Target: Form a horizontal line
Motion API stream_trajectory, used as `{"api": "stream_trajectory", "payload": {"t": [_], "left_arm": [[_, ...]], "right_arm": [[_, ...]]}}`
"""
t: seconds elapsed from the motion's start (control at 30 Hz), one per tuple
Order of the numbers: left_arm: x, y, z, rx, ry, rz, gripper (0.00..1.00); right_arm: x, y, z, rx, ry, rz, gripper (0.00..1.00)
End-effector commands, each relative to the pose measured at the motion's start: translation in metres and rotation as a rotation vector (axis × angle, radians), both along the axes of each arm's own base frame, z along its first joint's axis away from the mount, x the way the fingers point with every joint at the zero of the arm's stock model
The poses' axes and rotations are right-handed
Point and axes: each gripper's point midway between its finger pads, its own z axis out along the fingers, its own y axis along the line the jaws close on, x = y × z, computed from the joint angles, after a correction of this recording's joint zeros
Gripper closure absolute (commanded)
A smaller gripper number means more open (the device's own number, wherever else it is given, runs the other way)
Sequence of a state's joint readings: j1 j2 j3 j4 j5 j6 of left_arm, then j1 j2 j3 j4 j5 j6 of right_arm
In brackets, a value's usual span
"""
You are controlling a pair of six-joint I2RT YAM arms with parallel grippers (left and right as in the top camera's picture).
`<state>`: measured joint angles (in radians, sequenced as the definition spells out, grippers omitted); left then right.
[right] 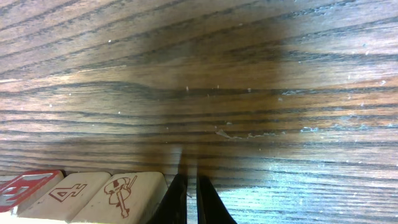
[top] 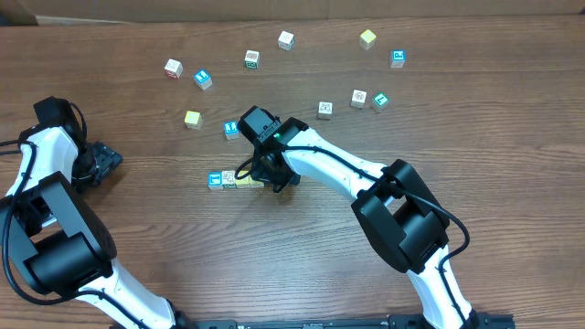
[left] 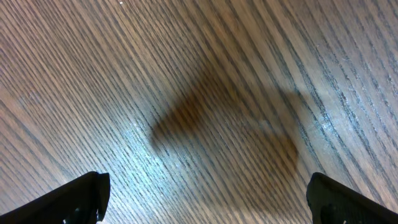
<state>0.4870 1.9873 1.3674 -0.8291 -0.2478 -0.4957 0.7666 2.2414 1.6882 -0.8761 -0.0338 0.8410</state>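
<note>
Closest to the lens in the right wrist view, the right gripper (right: 191, 190) shows its two dark fingers pinched together with nothing between them, their left side against, or just beside, the end of a row of small cubes. That row is the horizontal line (top: 229, 179). From overhead it sits near the middle of the tabletop (top: 512, 155), a little toward the left edge, and reads blue face, white printed face, pale yellow, all touching side by side (a fourth cube may lie under the gripper, which hides that end). The line looks only partly built; what seems left is to add more of the cubes to it. Loose cubes (top: 286, 40) lie scattered toward the far edge, well apart from it. The left gripper (left: 208, 198) hangs wide open and empty over bare wood near the left edge.
</note>
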Motion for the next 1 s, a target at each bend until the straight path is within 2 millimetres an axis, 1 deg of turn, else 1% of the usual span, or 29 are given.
{"api": "stream_trajectory", "payload": {"t": [0.0, 0.33, 0.97], "left_arm": [[-0.0032, 0.0018, -0.0018, 0.006, 0.011, 0.004, 0.00], [-0.0032, 0.0018, -0.0018, 0.006, 0.011, 0.004, 0.00], [-0.0032, 0.0017, -0.0018, 0.005, 0.011, 0.004, 0.00]], "right_arm": [[-0.0038, -0.0057, -0.0029, -0.022, 0.006, 0.002, 0.95], [-0.0012, -0.0025, -0.0021, -0.009, -0.004, 0.002, 0.95], [-0.0053, 0.0032, -0.0017, 0.010, 0.007, 0.014, 0.96]]}}
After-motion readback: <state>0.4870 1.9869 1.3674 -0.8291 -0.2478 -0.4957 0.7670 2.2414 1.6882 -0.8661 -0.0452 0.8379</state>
